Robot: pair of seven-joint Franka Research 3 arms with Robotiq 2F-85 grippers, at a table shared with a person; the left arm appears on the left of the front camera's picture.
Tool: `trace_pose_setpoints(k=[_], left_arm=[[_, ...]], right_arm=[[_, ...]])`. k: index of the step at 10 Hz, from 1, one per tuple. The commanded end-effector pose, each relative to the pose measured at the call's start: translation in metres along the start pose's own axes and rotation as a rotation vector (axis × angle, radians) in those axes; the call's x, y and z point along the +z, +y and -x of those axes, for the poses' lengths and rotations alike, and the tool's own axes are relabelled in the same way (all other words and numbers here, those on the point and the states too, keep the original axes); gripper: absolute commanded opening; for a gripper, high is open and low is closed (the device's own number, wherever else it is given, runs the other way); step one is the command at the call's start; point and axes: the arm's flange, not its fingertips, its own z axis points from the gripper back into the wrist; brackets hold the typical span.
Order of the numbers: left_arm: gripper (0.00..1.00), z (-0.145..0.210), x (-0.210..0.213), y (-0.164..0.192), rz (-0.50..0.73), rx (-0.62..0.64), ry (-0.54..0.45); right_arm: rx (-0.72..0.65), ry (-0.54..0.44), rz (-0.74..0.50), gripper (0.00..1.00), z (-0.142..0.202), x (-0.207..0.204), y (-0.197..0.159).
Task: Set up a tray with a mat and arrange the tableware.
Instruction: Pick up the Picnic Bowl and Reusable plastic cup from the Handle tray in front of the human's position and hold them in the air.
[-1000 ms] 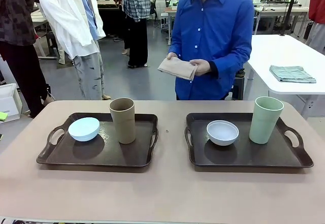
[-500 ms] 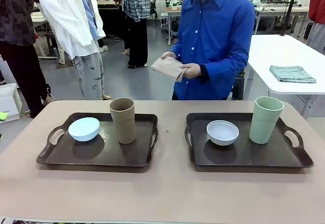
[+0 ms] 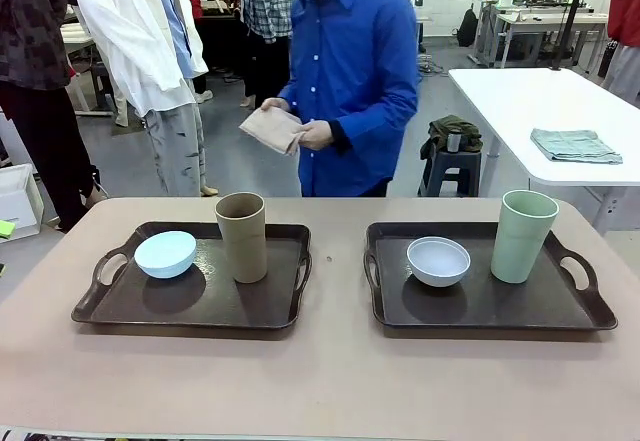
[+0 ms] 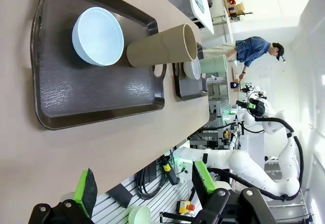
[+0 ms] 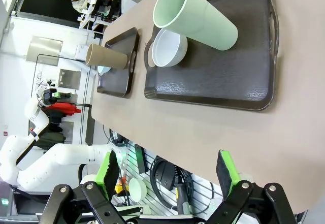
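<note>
Two dark brown trays lie on the tan table. The left tray (image 3: 130, 306) carries a pale blue bowl (image 3: 165, 254) and an upright brown cup (image 3: 242, 237). On the right tray (image 3: 480, 306) sit a white bowl (image 3: 438, 261) and a pale green cup (image 3: 524, 236). Behind the table a person in a blue shirt holds a folded beige mat (image 3: 275, 129) in both hands. My left gripper (image 4: 144, 183) is open off the table's near edge, facing the left tray (image 4: 91, 92) and blue bowl (image 4: 99, 36). My right gripper (image 5: 167, 170) is open, facing the green cup (image 5: 195, 16) and white bowl (image 5: 169, 48).
A white side table (image 3: 510, 96) at the far right holds a folded grey-green cloth (image 3: 574, 144). A stool (image 3: 450, 161) with a dark bundle stands behind the table. Other people stand at the back left. A bare strip of table (image 3: 330, 381) runs along the near edge.
The person has stepped to the left behind the table, carrying the folded mat along. Trays, bowls and cups have not moved.
</note>
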Motion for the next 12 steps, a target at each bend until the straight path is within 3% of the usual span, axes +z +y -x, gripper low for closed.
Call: trace_pose_setpoints(k=[1,12], left_arm=[[1.00,-0.0004,0.0006,-0.0013,0.011,0.015,-0.008],[1.00,-0.0004,0.0006,-0.0013,0.011,0.015,-0.008]], right_arm=[[0.000,-0.001,-0.015,1.00,-0.0002,-0.0007,-0.0007],[0.000,-0.001,-0.015,1.00,-0.0002,-0.0007,-0.0007]])
